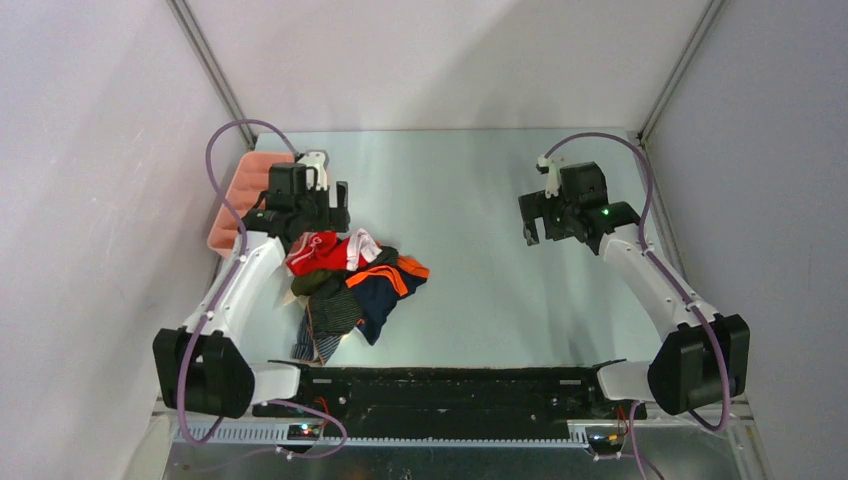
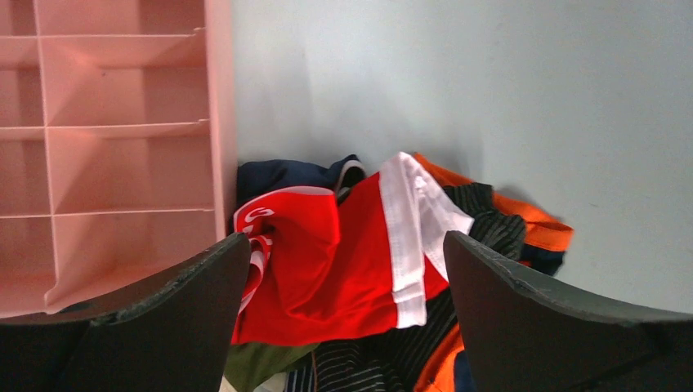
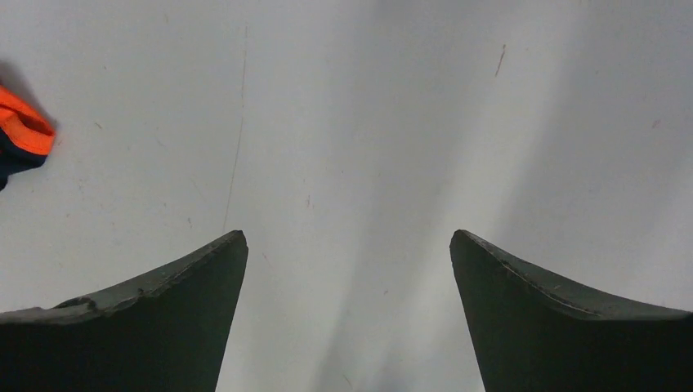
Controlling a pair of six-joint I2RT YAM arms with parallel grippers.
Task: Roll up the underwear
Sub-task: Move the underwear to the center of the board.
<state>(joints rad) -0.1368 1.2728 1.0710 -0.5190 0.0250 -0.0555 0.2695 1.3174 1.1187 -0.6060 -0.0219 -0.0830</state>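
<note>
The underwear [image 1: 352, 283] lies in one loose, crumpled heap on the left half of the bench [image 1: 500, 260], none of it rolled. At the far left, on top, sits the red brief [image 1: 316, 250], with a broad white band folded across it. Right of it and nearer spreads the navy brief [image 1: 383, 298], edged in orange bands and reaching furthest right. The olive green brief [image 1: 316, 283] is bunched just near of the red one. The dark grey striped brief [image 1: 328, 318] trails out at the near-left end of the heap.
</note>
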